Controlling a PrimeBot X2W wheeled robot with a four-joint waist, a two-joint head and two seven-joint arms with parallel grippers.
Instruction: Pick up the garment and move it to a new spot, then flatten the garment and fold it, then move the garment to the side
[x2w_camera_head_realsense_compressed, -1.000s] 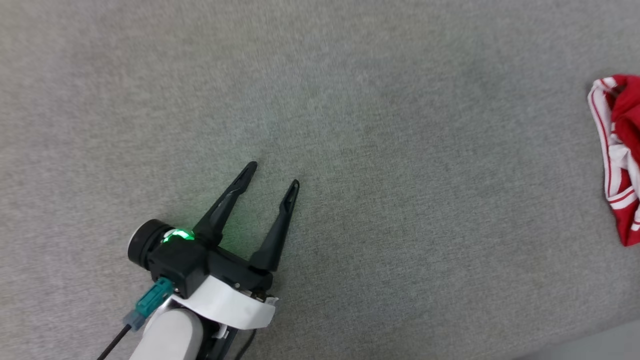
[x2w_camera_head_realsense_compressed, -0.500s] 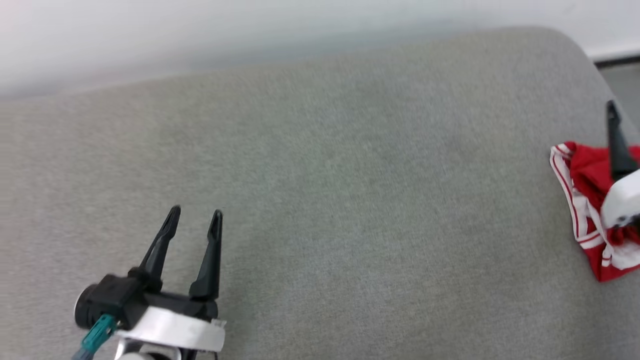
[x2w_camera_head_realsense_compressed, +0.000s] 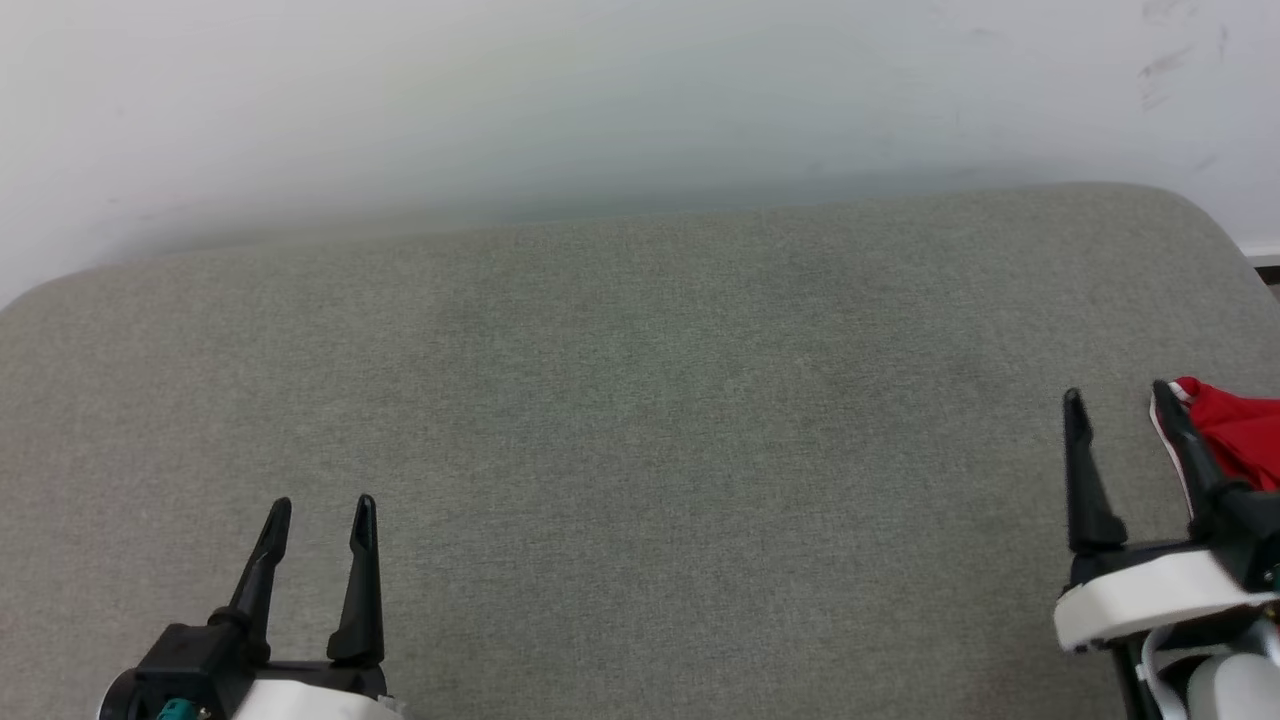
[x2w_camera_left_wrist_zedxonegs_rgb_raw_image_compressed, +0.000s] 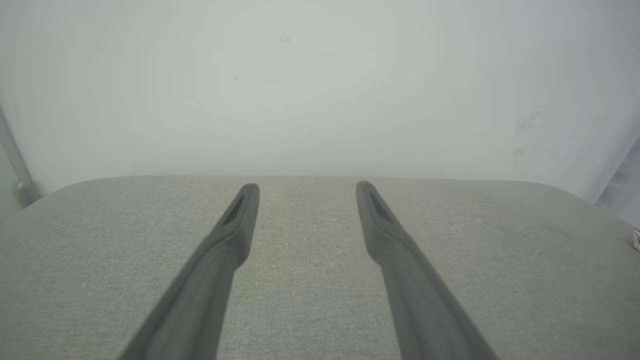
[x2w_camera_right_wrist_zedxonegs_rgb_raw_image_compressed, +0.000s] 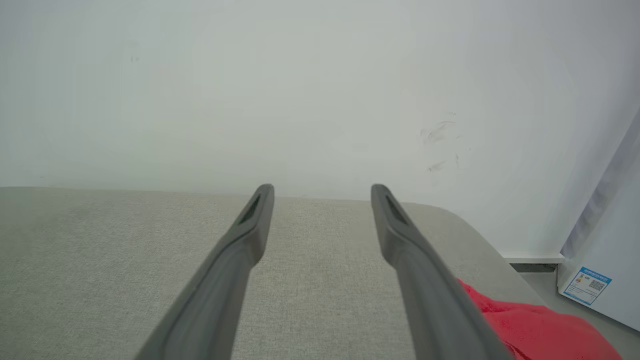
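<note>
The garment (x2w_camera_head_realsense_compressed: 1235, 430), red with a white striped edge, lies bunched at the far right of the grey padded table (x2w_camera_head_realsense_compressed: 640, 400), partly behind my right gripper's outer finger. In the right wrist view the garment (x2w_camera_right_wrist_zedxonegs_rgb_raw_image_compressed: 530, 330) shows as red cloth at the lower right, beside the right finger. My right gripper (x2w_camera_head_realsense_compressed: 1115, 395) (x2w_camera_right_wrist_zedxonegs_rgb_raw_image_compressed: 322, 192) stands open and empty just left of it. Near the front left of the table, my left gripper (x2w_camera_head_realsense_compressed: 322, 510) (x2w_camera_left_wrist_zedxonegs_rgb_raw_image_compressed: 307, 190) is open and empty too, its fingers pointing at the back wall.
A white wall (x2w_camera_head_realsense_compressed: 600, 100) rises right behind the table's far edge. The table's rounded right corner (x2w_camera_right_wrist_zedxonegs_rgb_raw_image_compressed: 465, 220) drops to the floor, where a white cabinet with a blue label (x2w_camera_right_wrist_zedxonegs_rgb_raw_image_compressed: 592, 287) stands.
The head camera has tilted up, bringing the wall and the table's far edge into view. The left gripper has straightened and pulled back. The right gripper has come in beside the garment.
</note>
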